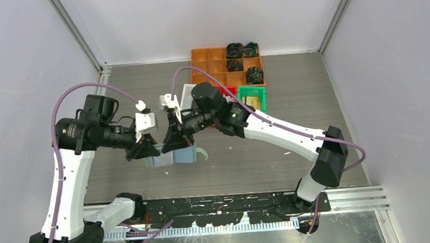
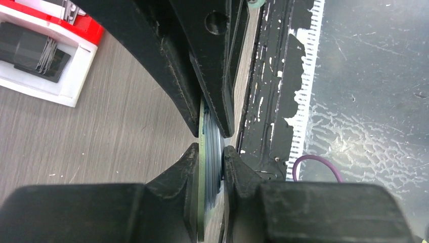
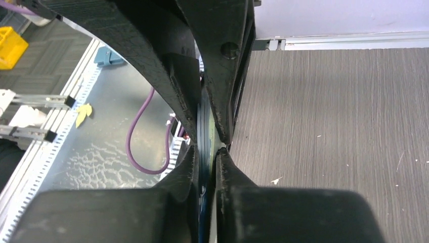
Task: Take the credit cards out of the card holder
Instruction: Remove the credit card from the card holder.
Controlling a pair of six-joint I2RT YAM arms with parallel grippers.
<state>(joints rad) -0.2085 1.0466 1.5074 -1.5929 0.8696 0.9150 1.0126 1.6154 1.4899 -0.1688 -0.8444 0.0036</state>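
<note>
The pale sage-green card holder hangs above the table's middle, held by my right gripper. My left gripper is opening at its left end and my right gripper is shut on its right part. In the left wrist view the holder shows edge-on, green cover and bluish pockets, between my left gripper's fingers, with the right fingers clamped opposite. In the right wrist view it sits edge-on in my right gripper. I can make out no separate credit card in the holder.
A white bin holds a dark thin stack, beside a red bin. A green bin holds a tan flat item. An orange compartment tray with dark fabric bundles stands at the back. The table's near rail lies below.
</note>
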